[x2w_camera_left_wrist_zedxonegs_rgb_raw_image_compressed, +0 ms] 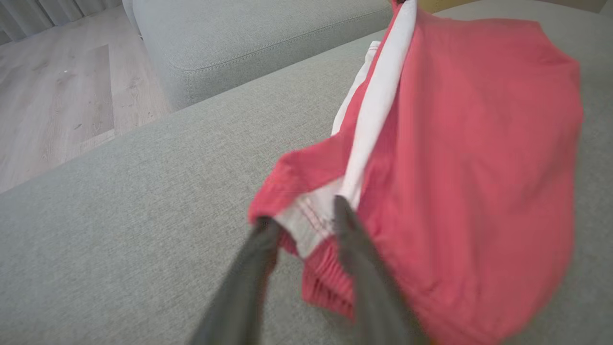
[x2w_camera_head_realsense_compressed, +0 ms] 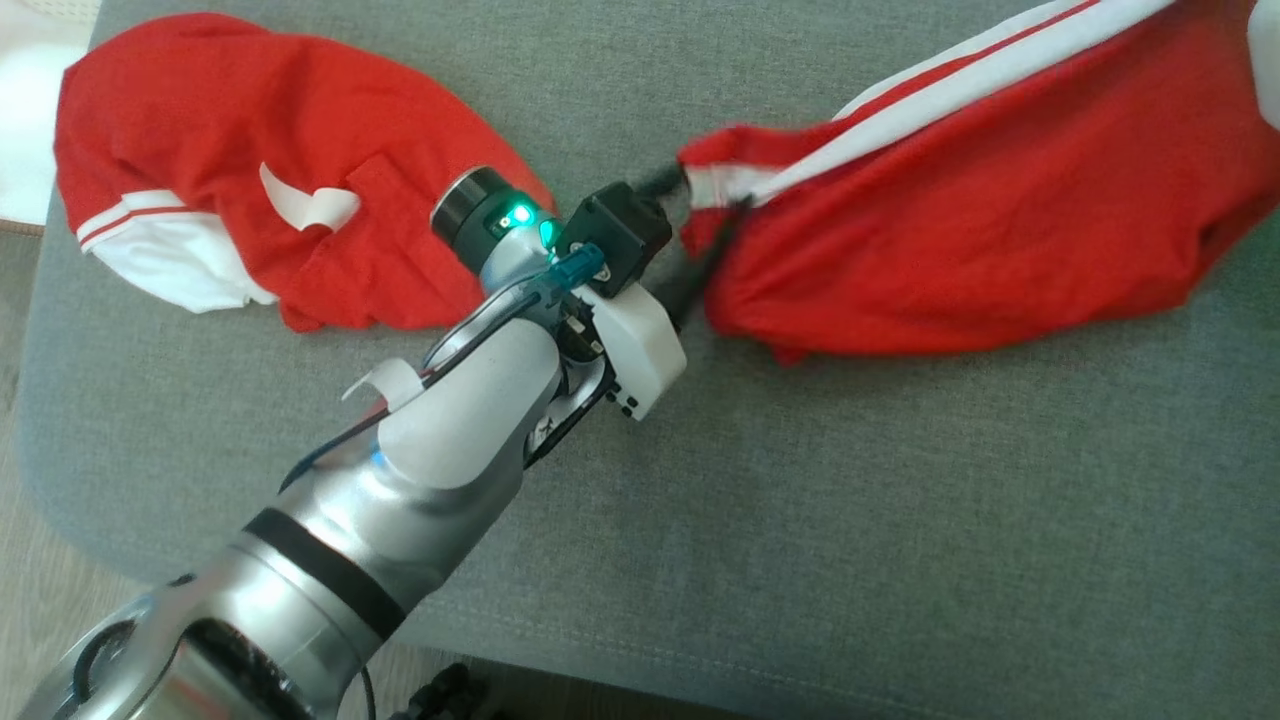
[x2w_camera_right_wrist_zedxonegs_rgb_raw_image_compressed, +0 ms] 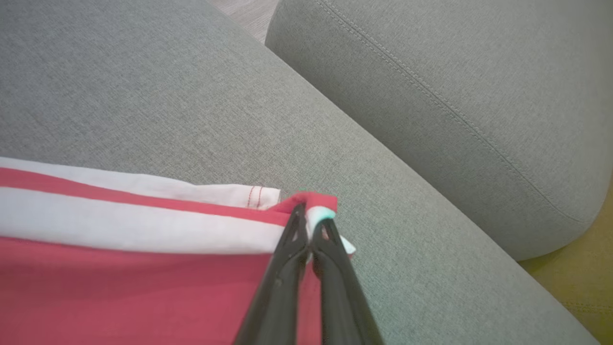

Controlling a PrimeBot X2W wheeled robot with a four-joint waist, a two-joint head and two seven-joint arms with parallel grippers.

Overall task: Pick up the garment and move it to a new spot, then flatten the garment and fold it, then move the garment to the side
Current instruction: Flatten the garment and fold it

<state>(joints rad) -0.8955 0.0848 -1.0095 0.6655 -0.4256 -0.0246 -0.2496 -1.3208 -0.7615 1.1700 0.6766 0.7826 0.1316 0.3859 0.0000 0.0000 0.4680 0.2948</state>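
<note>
Left forearm (x2w_camera_head_realsense_compressed: 470, 420) is seen nearest | left gripper (x2w_camera_left_wrist_zedxonegs_rgb_raw_image_compressed: 301, 213) parted astride the hem (x2w_camera_left_wrist_zedxonegs_rgb_raw_image_compressed: 309, 223) | garment (x2w_camera_head_realsense_compressed: 980, 230) stretched from it toward 2 o'clock | far corner pinched tight by right gripper (x2w_camera_right_wrist_zedxonegs_rgb_raw_image_compressed: 311, 215)

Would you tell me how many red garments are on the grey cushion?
2. The crumpled garment lies at the head view's upper left; the stretched garment at its upper right, one end at the left gripper. Others may be hidden.
</note>
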